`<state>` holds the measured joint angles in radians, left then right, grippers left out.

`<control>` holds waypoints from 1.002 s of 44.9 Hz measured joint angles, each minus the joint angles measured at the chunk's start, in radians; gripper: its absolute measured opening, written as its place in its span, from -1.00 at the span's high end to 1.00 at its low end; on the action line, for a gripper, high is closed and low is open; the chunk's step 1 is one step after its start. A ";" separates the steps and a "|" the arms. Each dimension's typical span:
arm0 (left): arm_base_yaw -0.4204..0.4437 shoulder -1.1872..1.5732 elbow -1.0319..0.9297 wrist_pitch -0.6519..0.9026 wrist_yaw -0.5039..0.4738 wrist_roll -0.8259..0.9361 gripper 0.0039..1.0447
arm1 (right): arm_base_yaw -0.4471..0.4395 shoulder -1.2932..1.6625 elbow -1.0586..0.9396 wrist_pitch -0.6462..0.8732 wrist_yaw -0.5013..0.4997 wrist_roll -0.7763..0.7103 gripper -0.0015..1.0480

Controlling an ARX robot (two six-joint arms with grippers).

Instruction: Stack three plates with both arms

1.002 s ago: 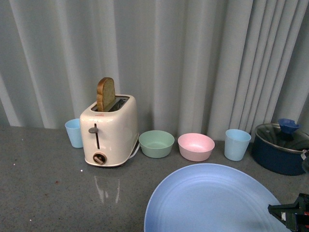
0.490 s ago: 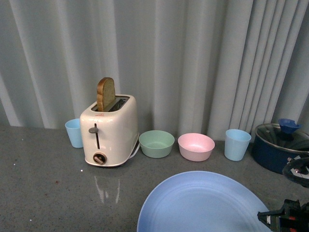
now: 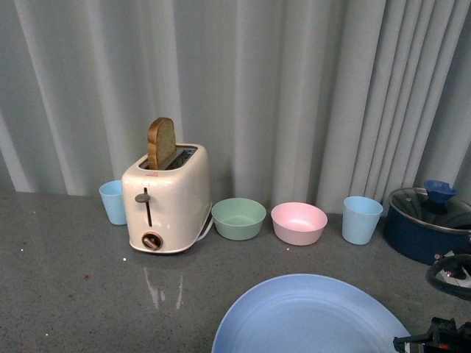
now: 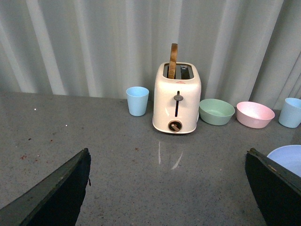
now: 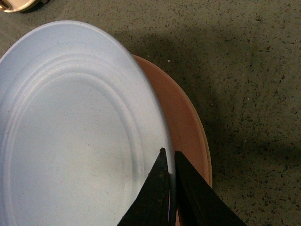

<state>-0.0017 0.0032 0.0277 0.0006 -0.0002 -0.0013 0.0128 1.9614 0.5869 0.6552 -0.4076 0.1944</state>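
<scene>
Blue plate [image 3: 313, 316] has sunk lower, right end effector [image 5: 170, 162] pinching its rim.

The right gripper [image 5: 170, 188] is showing two matte black, wedge-shaped fingers tapering to thin tips. The left gripper [image 4: 167, 188] is showing broad, flat black fingers [image 4: 56, 195] with slightly worn edges. A looping black cable [image 3: 449, 272] is showing near the desk's right edge.

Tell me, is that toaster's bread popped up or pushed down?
Popped up: the bread slice stands well above the toaster slot.

Light blue plate [image 5: 70, 136] overlaps terracotta plate [image 5: 186, 127] beneath.
</scene>
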 joint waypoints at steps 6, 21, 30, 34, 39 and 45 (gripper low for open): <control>0.000 0.000 0.000 0.000 0.000 0.000 -0.87 | -0.002 0.008 0.007 -0.020 0.007 0.000 0.92; 0.000 0.000 0.000 0.000 0.000 0.000 -0.87 | -0.027 -0.054 0.008 -0.061 0.001 0.001 -0.35; 0.000 0.000 0.000 0.000 0.000 0.000 -0.87 | -0.078 -0.188 -0.041 -0.096 -0.014 0.000 -0.89; 0.000 0.000 0.000 0.000 0.000 0.000 -0.87 | -0.114 -0.240 -0.065 -0.118 -0.003 0.003 -0.84; 0.000 0.000 0.000 0.000 0.000 0.000 -0.87 | -0.169 -0.323 -0.087 -0.152 0.066 0.003 -0.86; 0.000 0.000 0.000 0.000 0.000 0.000 -0.87 | -0.233 -0.497 -0.111 -0.207 0.208 -0.027 -0.86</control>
<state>-0.0017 0.0036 0.0277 0.0006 -0.0002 -0.0013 -0.2199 1.4643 0.4763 0.4480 -0.2001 0.1677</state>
